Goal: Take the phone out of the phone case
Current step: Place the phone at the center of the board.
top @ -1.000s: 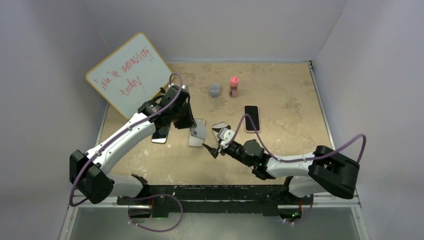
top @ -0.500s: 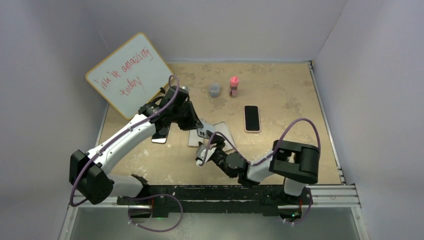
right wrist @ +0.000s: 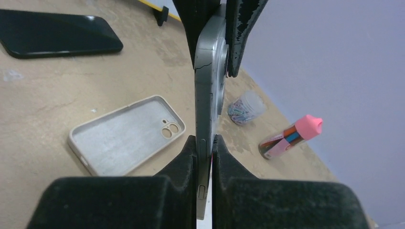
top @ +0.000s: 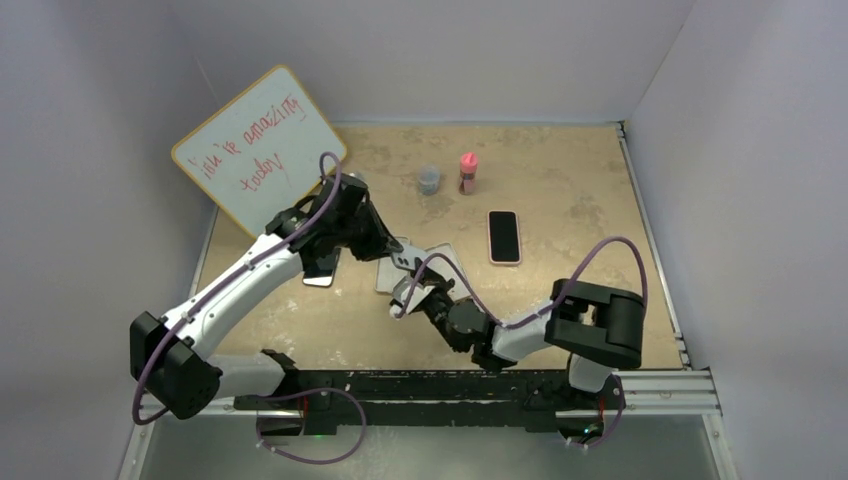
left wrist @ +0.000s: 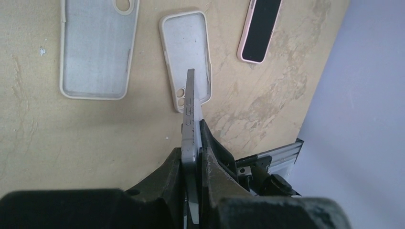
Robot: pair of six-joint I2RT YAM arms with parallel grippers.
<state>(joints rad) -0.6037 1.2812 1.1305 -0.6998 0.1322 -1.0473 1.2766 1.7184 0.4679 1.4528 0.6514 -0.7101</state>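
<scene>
A bare silver-grey phone [left wrist: 190,102] stands on edge in the air, clear of any case. My left gripper [left wrist: 192,131] is shut on one end of it. The right gripper [right wrist: 205,140] is shut on the other end, so the phone [right wrist: 208,90] spans between both pairs of fingers. Below it lies an empty beige phone case [left wrist: 185,47], open side up, with its camera cutout toward me; in the right wrist view the same case [right wrist: 125,134] sits left of the phone. From above, both grippers meet at the table's middle, left [top: 390,250] and right [top: 408,290].
A second, larger empty case [left wrist: 97,47] lies beside the first. A phone in a pink case [top: 504,237] rests to the right, a black phone [right wrist: 57,33] under the left arm. A paper-clip jar [top: 429,180], a pink-capped tube [top: 467,172] and a whiteboard [top: 258,150] stand behind.
The right arm turned its hand beside the phone, and its gripper closed on the phone's free end. The left gripper stayed shut on the phone, shifting slightly.
</scene>
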